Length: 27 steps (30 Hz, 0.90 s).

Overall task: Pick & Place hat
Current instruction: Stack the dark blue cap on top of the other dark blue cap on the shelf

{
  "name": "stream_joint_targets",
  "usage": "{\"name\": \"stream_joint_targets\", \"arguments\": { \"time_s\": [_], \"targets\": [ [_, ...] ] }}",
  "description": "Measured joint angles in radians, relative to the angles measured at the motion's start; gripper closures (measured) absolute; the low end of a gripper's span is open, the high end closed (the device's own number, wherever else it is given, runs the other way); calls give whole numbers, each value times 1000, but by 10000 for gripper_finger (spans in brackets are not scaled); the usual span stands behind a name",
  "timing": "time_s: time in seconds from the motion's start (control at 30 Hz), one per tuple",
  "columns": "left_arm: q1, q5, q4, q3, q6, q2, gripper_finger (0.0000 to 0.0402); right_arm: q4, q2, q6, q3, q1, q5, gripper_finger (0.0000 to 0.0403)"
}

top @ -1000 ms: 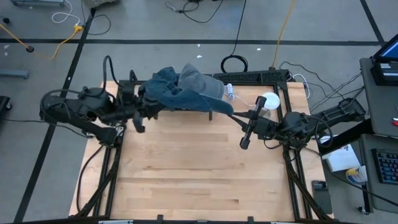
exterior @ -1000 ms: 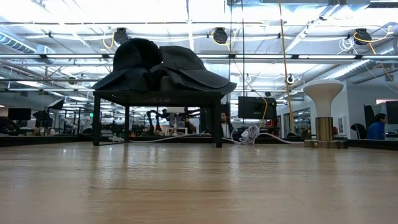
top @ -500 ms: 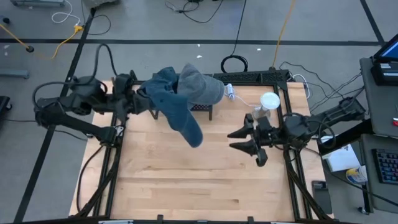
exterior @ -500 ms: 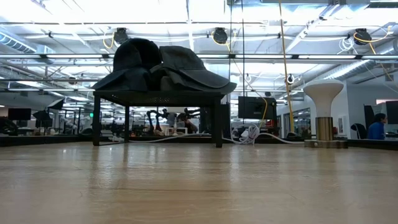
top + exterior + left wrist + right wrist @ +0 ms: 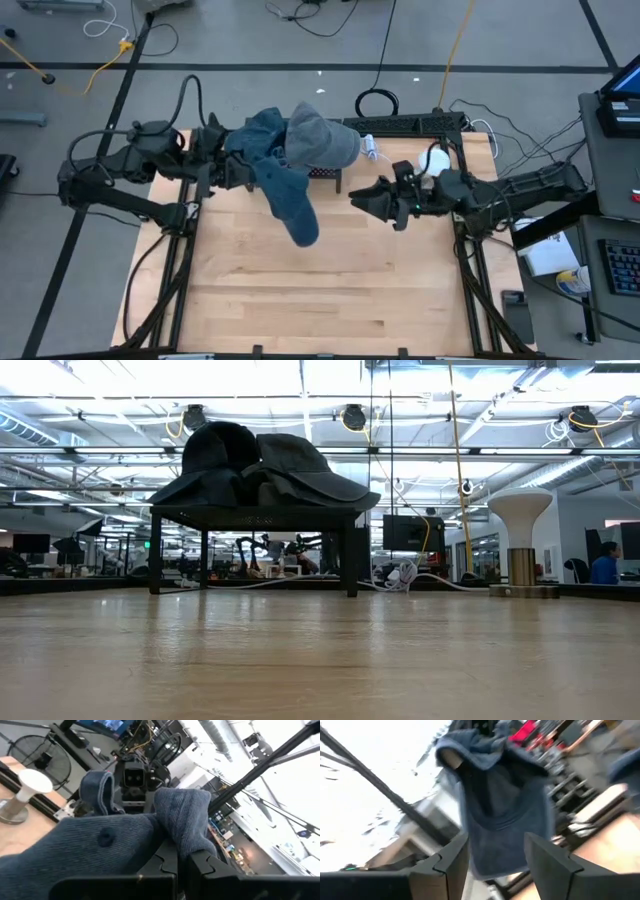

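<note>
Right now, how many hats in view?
3. One blue hat hangs in the air, pinched by the left claw. Two more hats sit on the black rack. More could be hidden underneath.

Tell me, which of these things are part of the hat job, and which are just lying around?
Part of the job:
blue hat, held by the shut left gripper
open right gripper
grey hat and one more hat on the black stand

Lying about:
white mushroom-shaped post
cables

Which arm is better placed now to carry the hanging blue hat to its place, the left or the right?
Probably the left. The left gripper is shut on the blue hat, which hangs from it. The right gripper is open, apart from it.
</note>
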Motion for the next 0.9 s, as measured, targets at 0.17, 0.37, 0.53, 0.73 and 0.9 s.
{"name": "stream_joint_targets", "arguments": {
  "time_s": [0.17,0.37,0.53,0.73,0.9],
  "targets": [
    [20,0,-6,0,-1,0,400,114,62,56,0,-39,-127,220],
    [43,0,-22,0,18,0,400,277,140,52,0,-54,-174,220],
    [59,-2,-19,1,22,25,401,294,189,-8,0,-58,-167,220],
    [60,-1,-19,0,29,97,401,347,225,-61,-1,-57,-167,220],
    [69,6,30,0,28,149,401,336,229,-74,0,-56,-166,220]
  ]
}}
